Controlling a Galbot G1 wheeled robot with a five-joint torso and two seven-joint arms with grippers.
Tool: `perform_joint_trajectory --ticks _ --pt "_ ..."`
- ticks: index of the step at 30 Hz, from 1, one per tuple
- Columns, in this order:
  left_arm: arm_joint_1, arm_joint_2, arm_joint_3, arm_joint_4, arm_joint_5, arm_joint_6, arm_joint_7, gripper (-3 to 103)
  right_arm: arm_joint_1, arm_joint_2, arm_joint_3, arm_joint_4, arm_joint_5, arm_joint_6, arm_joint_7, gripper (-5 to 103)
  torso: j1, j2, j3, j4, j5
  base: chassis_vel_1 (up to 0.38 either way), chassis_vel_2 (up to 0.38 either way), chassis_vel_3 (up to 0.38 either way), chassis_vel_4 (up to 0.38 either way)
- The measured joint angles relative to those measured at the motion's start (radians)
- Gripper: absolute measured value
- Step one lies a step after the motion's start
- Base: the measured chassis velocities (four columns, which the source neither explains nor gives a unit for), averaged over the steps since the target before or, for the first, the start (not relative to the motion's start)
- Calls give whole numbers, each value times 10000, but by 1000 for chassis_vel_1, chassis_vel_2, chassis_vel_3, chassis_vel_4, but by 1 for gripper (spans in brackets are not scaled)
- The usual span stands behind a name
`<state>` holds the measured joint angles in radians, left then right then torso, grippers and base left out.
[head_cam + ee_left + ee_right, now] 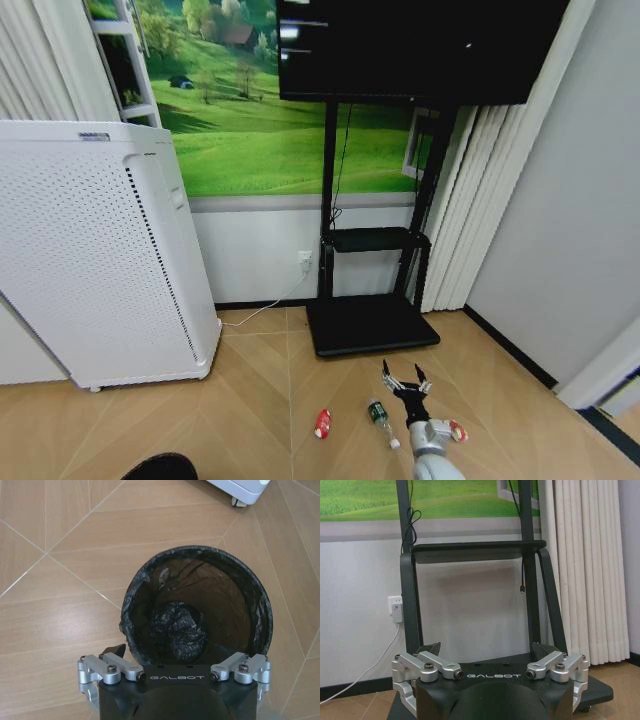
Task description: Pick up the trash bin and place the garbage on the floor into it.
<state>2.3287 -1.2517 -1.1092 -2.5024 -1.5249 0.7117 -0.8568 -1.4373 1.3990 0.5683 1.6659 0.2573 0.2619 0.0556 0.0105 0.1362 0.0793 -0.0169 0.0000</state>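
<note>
While three pieces of litter lie on the herringbone wood-look floor point(260, 380), the right gripper point(405, 381) hangs low above them with its fingers spread wide and nothing between them. One small red can point(322, 423) lies nearest the white perforated appliance point(90, 250). One clear plastic bottle point(381, 421) with a green label and white cap lies just beside the gripper's arm, and one red-and-white wrapper point(458, 432) peeks out on the arm's other side.

Seen from the left wrist, the left gripper point(175, 672) sits at the rim of the single trash bin point(150, 595), a round black container lined with a crinkled, glossy black bag bunched at the bottom. Its fingers are wide open and do not clasp the rim.

Behind the litter stands one black metal TV stand point(372, 325) with a flat base and a small shelf, carrying a dark screen point(420, 50). A white cable point(265, 305) runs from a wall socket point(395, 608) along the floor toward the appliance, and pale pleated curtains point(585, 570) hang just beside the stand.
</note>
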Motion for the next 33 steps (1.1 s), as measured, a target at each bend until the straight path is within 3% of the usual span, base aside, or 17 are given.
perform_joint_trajectory --ticks 9,16,22,26,33 --pt "438 -151 296 12 681 -86 694 100 194 24 44 -42 72 -106 34 100 2 8 5 1 1 0 0 0 0" --pt "-8 -31 415 184 1213 -215 1418 100 129 7 218 -41 227 -113 58 100 2 12 8 -3 2 0 0 0 0" --pt "12 -551 808 295 939 -468 1141 100 26 -183 291 105 417 -156 61 100 3 13 10 1 1 0 0 0 0" --pt "255 -1010 796 164 -223 -649 571 100 181 -246 264 22 594 -228 71 100 3 15 11 1 1 0 0 0 0" --pt "368 -1117 486 417 -496 -775 680 100 210 -208 145 -45 580 -241 82 100 3 16 12 0 1 0 0 0 0"
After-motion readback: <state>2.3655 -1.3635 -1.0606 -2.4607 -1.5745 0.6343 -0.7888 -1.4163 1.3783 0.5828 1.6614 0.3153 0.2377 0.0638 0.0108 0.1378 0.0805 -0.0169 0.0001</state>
